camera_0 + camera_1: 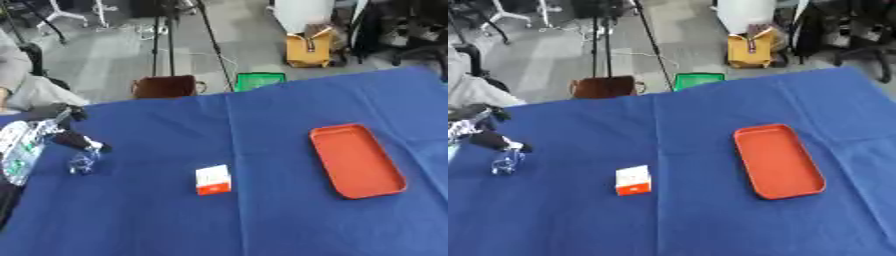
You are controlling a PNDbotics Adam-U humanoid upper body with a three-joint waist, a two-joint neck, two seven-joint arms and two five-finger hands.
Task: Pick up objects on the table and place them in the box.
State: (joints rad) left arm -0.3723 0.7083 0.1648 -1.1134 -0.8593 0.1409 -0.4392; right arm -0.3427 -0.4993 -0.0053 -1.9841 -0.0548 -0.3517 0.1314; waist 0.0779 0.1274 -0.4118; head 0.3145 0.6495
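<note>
Left hand (74,139) hovers at the table's (157,220) left edge, fingers spread open near a small clear object (84,163). A white-and-orange carton (213,179) lies mid-table; the orange tray (357,160) sits well right. Next: grasp the object and carry it across.

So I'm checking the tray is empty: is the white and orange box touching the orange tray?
Apart. The left eye view shows bare blue cloth between the small white and orange box and the orange tray.
</note>
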